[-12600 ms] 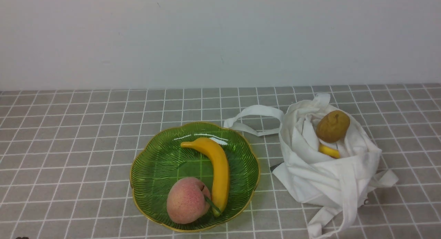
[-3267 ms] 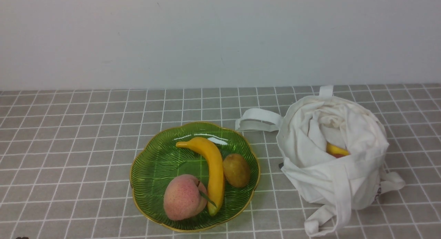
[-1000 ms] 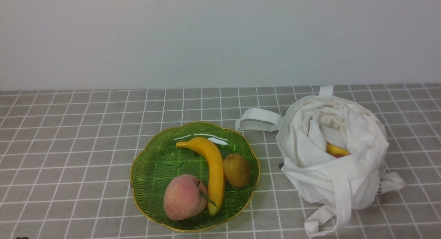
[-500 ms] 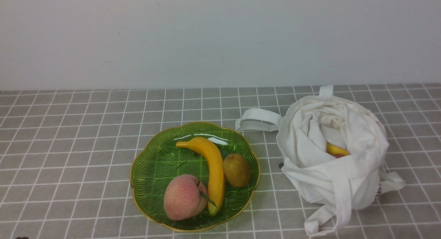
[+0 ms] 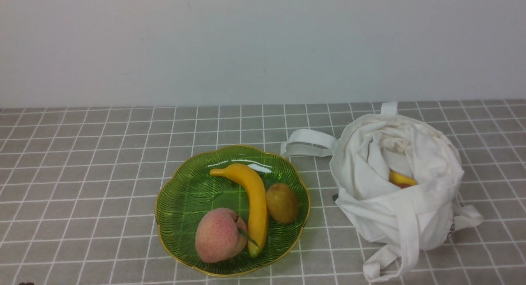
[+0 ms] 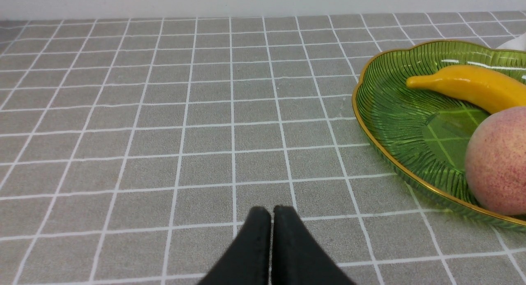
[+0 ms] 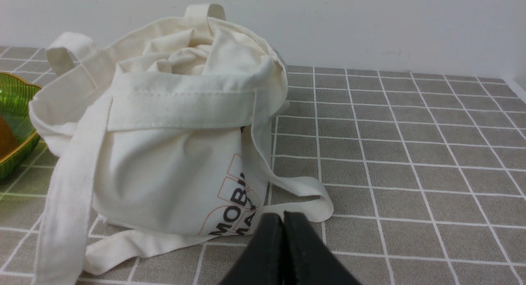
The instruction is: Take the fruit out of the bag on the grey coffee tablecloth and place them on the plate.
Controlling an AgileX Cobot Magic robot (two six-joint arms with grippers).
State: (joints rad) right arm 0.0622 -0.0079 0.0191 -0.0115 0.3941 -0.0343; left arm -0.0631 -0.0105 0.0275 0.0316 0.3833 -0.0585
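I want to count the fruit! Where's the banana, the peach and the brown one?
banana (image 5: 255, 194), front view, middle of its curve
peach (image 5: 220, 235), front view, its round middle
brown fruit (image 5: 282, 202), front view, its centre

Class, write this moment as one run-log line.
green glass plate: yellow banana, pink peach, olive-brown fruit | white cloth bag: yellow-orange piece inside | left gripper shut | right gripper shut

On the grey checked tablecloth, the green gold-rimmed plate holds a banana, a peach and a brown fruit, while the slumped white bag beside it shows a yellow-orange piece inside.
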